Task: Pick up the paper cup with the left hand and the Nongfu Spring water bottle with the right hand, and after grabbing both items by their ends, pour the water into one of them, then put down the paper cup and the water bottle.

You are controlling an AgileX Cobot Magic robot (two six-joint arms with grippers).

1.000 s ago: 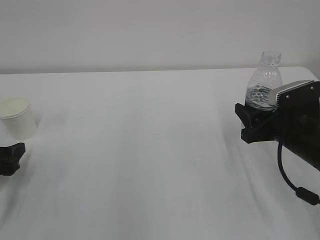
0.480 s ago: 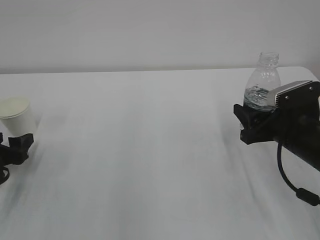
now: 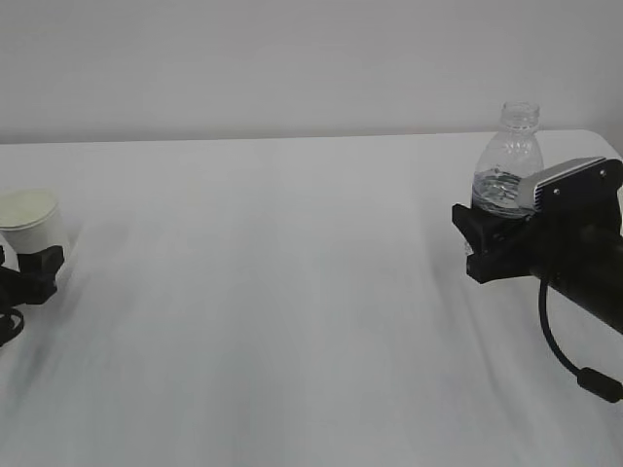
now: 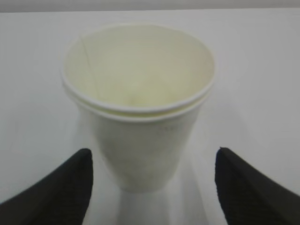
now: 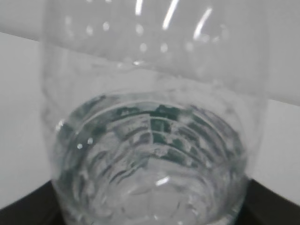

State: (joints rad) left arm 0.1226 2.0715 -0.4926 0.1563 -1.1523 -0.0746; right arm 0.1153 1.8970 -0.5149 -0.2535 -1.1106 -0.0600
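The white paper cup (image 3: 29, 216) stands upright at the table's far left. It fills the left wrist view as paper cup (image 4: 140, 108), and its cream inside looks empty. My left gripper (image 3: 27, 270) is open, and its black fingers (image 4: 65, 187) flank the cup's base with a gap on each side. On the right, the clear, capless Nongfu Spring water bottle (image 3: 508, 161) stands upright in my right gripper (image 3: 484, 241), which is shut on its lower body. Water (image 5: 150, 164) sits in the bottle's lower part, with the green label showing through it. Dark fingertips (image 5: 274, 206) show at the bottom corners.
A white cloth covers the table (image 3: 292, 292), which ends at a pale wall behind. The right arm's grey plate (image 3: 569, 180) and a black cable (image 3: 565, 350) hang to the bottle's right.
My left gripper has come up from below to the cup's base and now straddles it. The right gripper and the bottle have drifted slightly left together.
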